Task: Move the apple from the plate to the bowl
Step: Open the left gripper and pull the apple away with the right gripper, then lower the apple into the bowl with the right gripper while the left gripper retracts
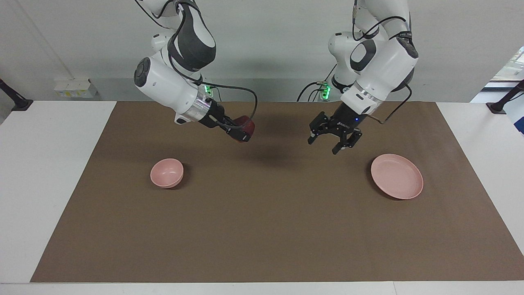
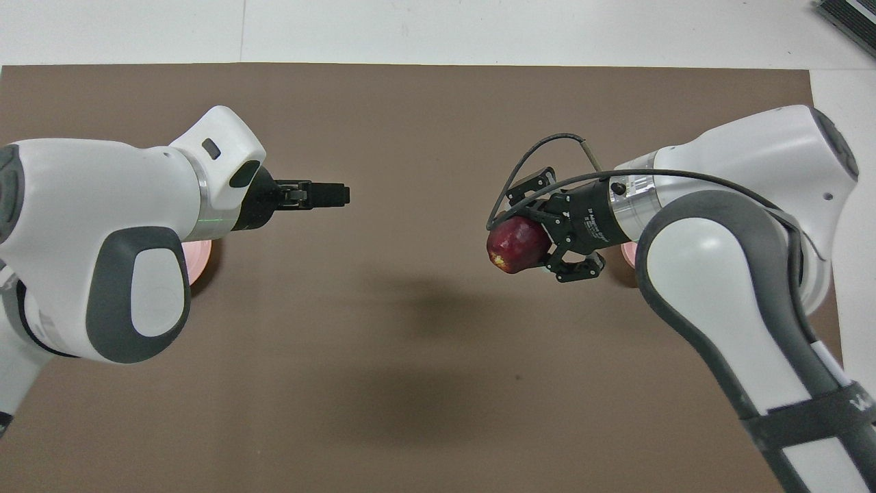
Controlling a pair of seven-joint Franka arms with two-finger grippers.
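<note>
Over the mat (image 1: 262, 229), right tool (image 1: 244, 132) clamped on apple (image 2: 517, 244), yellowish end downward, left tool (image 1: 335, 144) fingers apart.

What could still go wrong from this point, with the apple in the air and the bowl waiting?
1. The right gripper holds the apple up over the mat, not yet over the bowl; a slip would probably drop it on the mat.
2. The bowl is small and deep, so an off-centre release might hit its rim.
3. In the overhead view the right arm hides most of the bowl, which could make aiming harder.
</note>
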